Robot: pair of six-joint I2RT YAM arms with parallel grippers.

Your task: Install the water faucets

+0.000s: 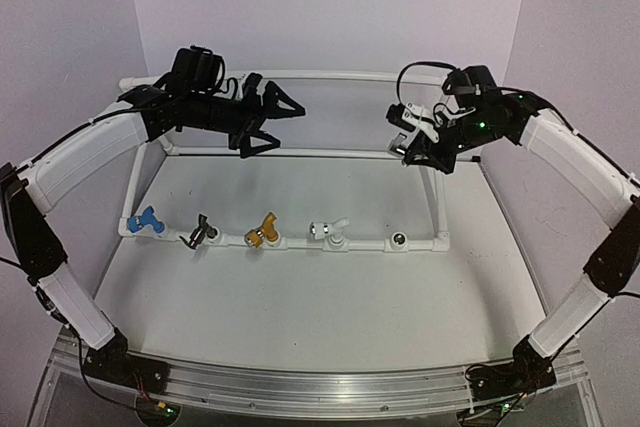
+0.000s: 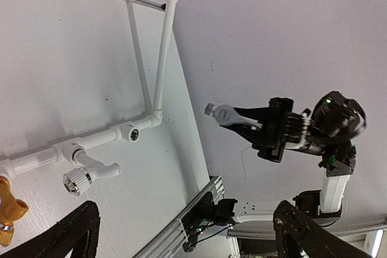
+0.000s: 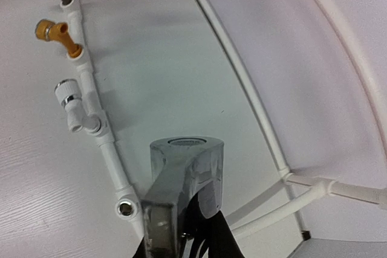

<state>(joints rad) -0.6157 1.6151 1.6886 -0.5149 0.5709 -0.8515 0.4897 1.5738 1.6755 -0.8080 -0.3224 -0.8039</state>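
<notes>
Since four faucets (image 1: 262,230) already fill the near pipe (image 1: 365,244), the right gripper (image 1: 412,139) clenches the silver-grey faucet (image 3: 181,173), probably for the empty right-end socket (image 1: 398,240), while the left gripper (image 1: 280,125) hangs released.

White pipe frame (image 1: 365,243) sits on the white table (image 1: 330,327). Its front rail lies low on the tabletop. The rear has two rails, one above the other, and side pipes join front to back. Tee fittings are spaced along the front rail. The rightmost socket (image 1: 398,240) is open and dark inside. An aluminium rail (image 1: 320,387) runs along the table's near edge. A plain pale purple backdrop (image 1: 330,7) stands behind and on both sides.
</notes>
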